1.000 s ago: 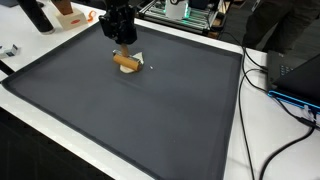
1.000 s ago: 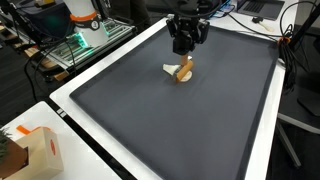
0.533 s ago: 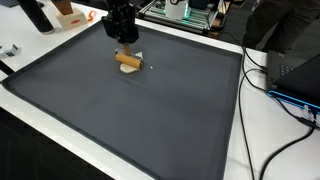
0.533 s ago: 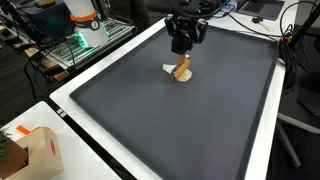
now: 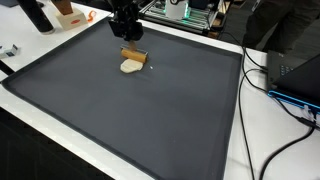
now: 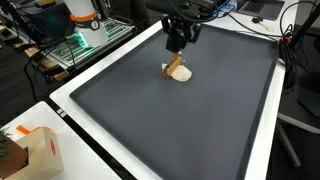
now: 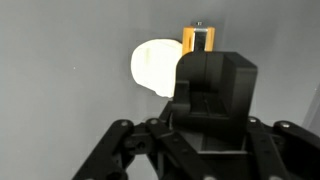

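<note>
Wrist view, top middle: the gripper (image 5: 130,44) seems clamped on the handle of a small wooden roller (image 7: 198,38) beside a white disc (image 7: 155,68), so this looks like the lifting step, and the next move needs a firm, steady hold.

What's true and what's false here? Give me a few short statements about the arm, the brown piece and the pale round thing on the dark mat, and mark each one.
1. The brown wooden piece is right beside the pale round piece on the dark mat. True.
2. The pale round piece is bright red. False: it is cream-white, as the wrist view also shows.
3. The gripper is above the two pieces, nearer one edge of the mat than its middle. True.
4. The mat is green. False: it is dark grey with a white border around it.
5. The cardboard box stands in the middle of the mat. False: it is off the mat, on the white surface beyond its corner.
</note>
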`<control>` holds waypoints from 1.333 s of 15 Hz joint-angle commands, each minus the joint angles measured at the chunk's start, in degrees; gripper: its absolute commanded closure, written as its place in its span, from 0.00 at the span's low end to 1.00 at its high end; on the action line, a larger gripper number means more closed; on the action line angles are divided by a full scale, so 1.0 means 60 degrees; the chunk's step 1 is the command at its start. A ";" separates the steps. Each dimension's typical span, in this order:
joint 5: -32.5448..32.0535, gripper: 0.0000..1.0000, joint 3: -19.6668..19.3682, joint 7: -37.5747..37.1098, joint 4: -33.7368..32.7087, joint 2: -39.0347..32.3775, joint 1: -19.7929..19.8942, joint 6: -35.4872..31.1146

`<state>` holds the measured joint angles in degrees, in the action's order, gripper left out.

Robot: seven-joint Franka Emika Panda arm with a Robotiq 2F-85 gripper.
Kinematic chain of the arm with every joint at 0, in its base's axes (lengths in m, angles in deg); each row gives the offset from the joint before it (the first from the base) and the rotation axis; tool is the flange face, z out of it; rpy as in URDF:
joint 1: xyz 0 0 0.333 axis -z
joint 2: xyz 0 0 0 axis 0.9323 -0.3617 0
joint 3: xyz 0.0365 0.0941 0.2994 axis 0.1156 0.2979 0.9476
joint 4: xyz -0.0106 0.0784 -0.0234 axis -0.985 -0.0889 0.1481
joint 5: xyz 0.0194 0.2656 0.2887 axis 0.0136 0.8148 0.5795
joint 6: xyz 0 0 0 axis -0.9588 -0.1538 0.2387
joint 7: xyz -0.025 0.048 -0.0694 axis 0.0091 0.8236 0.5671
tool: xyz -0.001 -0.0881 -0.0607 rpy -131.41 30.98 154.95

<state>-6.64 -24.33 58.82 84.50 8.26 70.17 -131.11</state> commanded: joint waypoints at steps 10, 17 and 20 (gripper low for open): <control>-0.0069 0.76 0.0076 0.0499 -0.0364 -0.0490 -0.0018 0.1206; -0.0074 0.76 0.0072 0.0549 -0.0511 -0.0584 -0.0026 0.1547; -0.0028 0.76 0.0083 0.0613 -0.0538 -0.0565 -0.0009 0.1640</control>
<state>-6.89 -24.17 61.37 81.20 6.05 69.97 -122.90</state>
